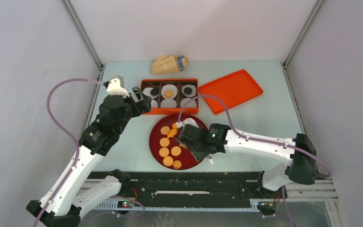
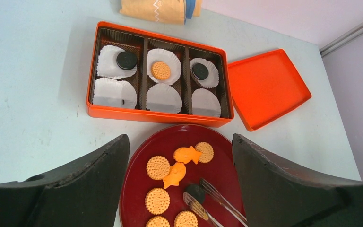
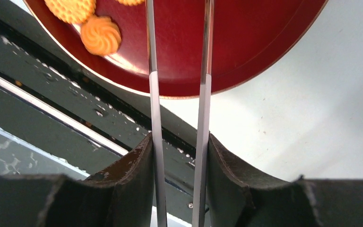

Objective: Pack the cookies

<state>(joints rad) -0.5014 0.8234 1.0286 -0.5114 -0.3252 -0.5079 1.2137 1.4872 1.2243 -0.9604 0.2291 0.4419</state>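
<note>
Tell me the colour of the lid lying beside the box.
Plain bright orange lid, like the box; the left wrist view shows it best.

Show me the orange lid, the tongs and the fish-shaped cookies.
orange lid (image 2: 268,87): left wrist view, its middle.
tongs (image 3: 152,94): right wrist view, one blade.
fish-shaped cookies (image 2: 187,154): left wrist view, upper fish's body.
</note>
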